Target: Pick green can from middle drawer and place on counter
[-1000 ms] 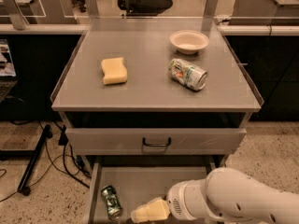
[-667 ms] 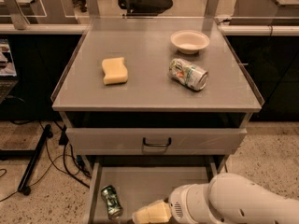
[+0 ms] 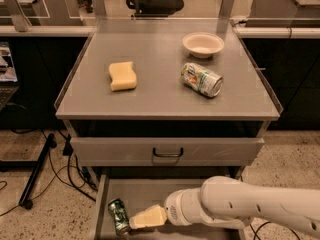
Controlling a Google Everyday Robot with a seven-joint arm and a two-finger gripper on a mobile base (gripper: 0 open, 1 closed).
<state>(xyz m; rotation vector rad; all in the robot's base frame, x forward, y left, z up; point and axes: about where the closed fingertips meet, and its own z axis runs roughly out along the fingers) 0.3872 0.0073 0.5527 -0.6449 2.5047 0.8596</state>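
Note:
The green can [image 3: 118,215] lies on its side at the left of the open middle drawer [image 3: 145,194], near the drawer's left wall. My gripper [image 3: 135,222], with its cream-coloured tip, reaches into the drawer from the right. It sits right beside the can's lower right side, touching it or nearly so. My white arm [image 3: 240,209] covers the drawer's right part. The counter [image 3: 160,96] is above, flat and grey with a thin raised rim.
On the counter lie a yellow sponge [image 3: 122,75], a white bowl [image 3: 203,44] and a paler white-and-silver can [image 3: 201,79] on its side. A shut drawer front with a black handle [image 3: 167,152] sits above the open drawer. Cables and a stand leg [image 3: 37,169] are on the floor at left.
My gripper has moved a little left and down inside the drawer, closing the gap to the green can. The can and the things on the counter have not moved.

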